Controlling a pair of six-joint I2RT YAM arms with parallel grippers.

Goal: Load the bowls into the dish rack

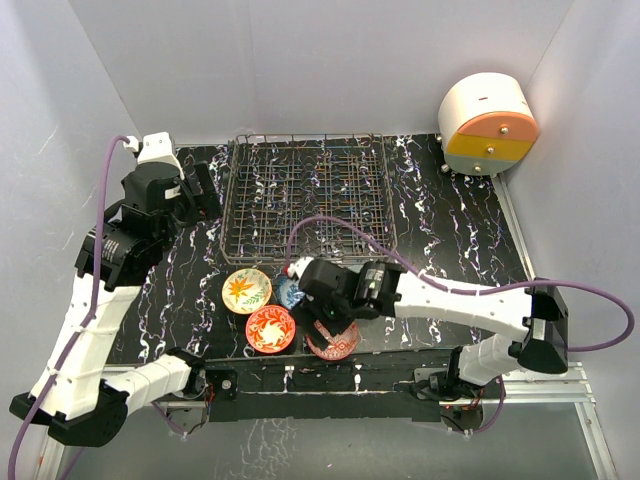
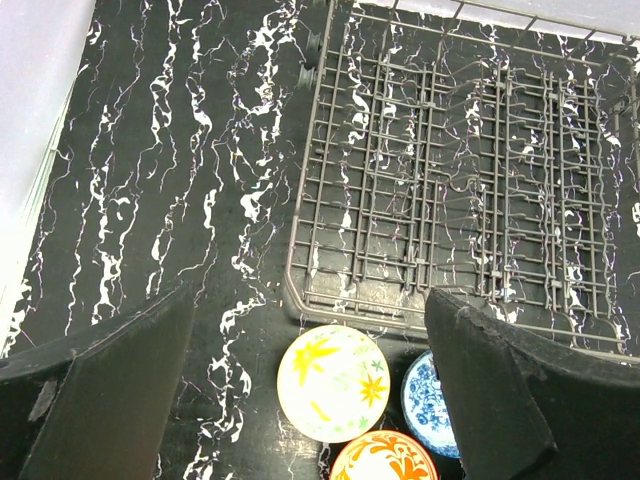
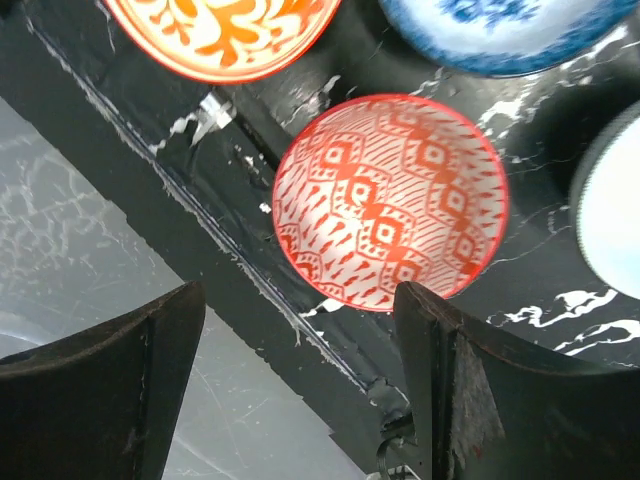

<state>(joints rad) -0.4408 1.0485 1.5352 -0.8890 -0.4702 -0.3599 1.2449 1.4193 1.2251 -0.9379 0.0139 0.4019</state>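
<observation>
- The jaws of the right gripper [image 3: 298, 300] are wide apart and hold nothing.
- Right under them sits the dark red bowl [image 3: 390, 200], with red zigzag shapes inside. It rests flat on the worktop [image 1: 450, 240], open side up. Of all the bowls, it is the farthest from the dish rack [image 1: 310, 195], close to the near edge of the worktop.
- The jaws of the left gripper [image 2: 310, 295] are also wide apart, with nothing in them. This gripper hangs just to the left of the dish rack.
- The yellow flower bowl [image 1: 246, 290] sits just in front of the dish rack, near its front left corner.
- The blue-white bowl [image 1: 291, 292] sits right beside the yellow one, also just in front of the dish rack.
- The orange-red bowl [image 1: 270, 328] sits one row farther from the dish rack, close in front of those two.
- A pale bowl [image 3: 610, 220] shows a little at the edge of the right wrist view. I cannot tell its colour.
- All these bowls are on the worktop, outside the dish rack.
- A round white, orange and yellow drawer unit [image 1: 488, 125] stands past the far right corner of the dish rack.
</observation>
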